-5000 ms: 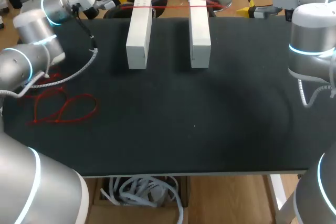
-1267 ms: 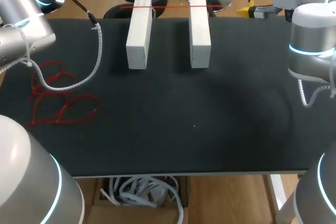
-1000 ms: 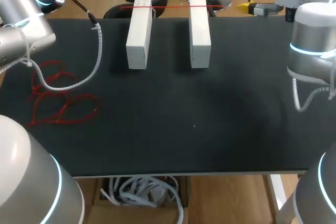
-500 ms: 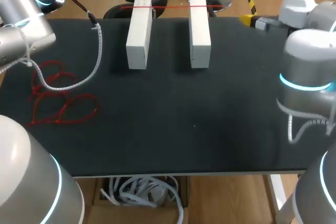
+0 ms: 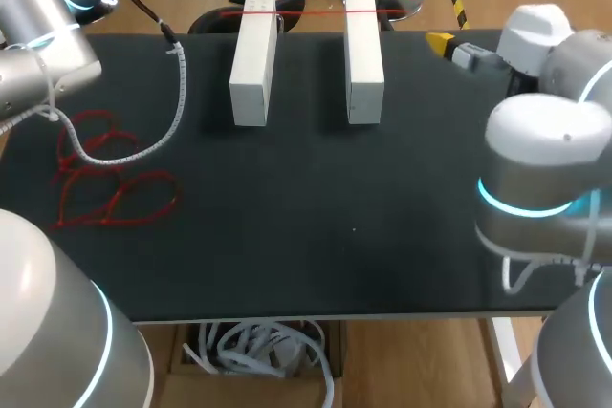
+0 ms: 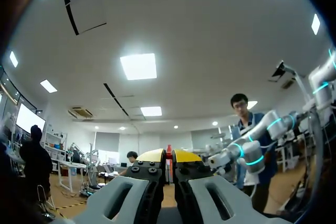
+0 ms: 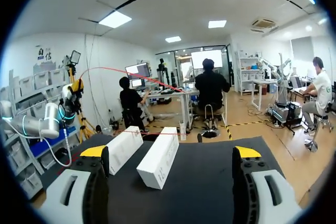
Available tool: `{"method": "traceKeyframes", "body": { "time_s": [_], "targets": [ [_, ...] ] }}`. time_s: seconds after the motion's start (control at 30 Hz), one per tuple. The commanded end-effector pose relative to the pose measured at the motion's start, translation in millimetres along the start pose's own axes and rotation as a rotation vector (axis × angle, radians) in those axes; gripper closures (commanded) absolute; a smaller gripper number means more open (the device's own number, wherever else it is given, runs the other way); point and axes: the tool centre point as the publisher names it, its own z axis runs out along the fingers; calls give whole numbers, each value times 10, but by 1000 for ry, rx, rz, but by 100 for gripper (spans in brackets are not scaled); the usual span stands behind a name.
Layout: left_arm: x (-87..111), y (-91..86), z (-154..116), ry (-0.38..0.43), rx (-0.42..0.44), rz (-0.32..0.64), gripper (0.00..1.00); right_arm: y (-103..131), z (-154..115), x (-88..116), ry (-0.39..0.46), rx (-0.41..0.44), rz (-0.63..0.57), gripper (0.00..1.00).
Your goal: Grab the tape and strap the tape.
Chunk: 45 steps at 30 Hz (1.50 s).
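A thin red tape (image 5: 311, 13) ran in a straight line over the far ends of two long white rectangular blocks, the left block (image 5: 253, 59) and the right block (image 5: 363, 54). They lay side by side with a gap between them on the far part of the black table mat (image 5: 382, 198). Whether the tape rested on the blocks or passed just above them could not be told.

The left gripper (image 6: 168, 155) was pressed together, and in the left wrist view a sliver of a second red tape showed pinched between its two yellow tips. In the right wrist view this second tape ran in a long arc from that raised gripper, its other end in the air above and beyond the blocks. The left arm (image 5: 53, 7) stood at the mat's far left corner, and a white spiral-wrapped cable (image 5: 178, 93) hung from it and curved along the mat.

A loose heap of red tapes (image 5: 100, 183) lay near the mat's left edge, well apart from the blocks.

The right gripper (image 7: 169, 153) was spread wide and held nothing. It stood over the far right part of the mat, pointing toward the blocks, which lay ahead of it and well apart from its fingers. The right arm (image 5: 545, 169) rose over the mat's right side.
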Motion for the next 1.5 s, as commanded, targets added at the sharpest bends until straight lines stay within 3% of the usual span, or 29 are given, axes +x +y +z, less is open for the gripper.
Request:
{"method": "traceKeyframes", "body": {
  "time_s": [0.03,0.43,0.7,0.97,1.1,1.5],
  "targets": [
    [1,5,0,0,1,1,100,-153,-96,132,-57,-143,41,0],
    [1,5,0,0,1,1,100,-190,-93,100,-145,-338,521,0],
    [1,5,0,0,1,1,100,-120,-120,68,-98,-495,867,0],
    [1,5,0,0,1,1,100,-119,-53,34,-44,-530,1376,0],
    [1,5,0,0,1,1,100,-124,-11,35,26,-514,1582,0],
    [1,5,0,0,1,1,100,-36,91,123,182,-483,1905,0]
  ]
}}
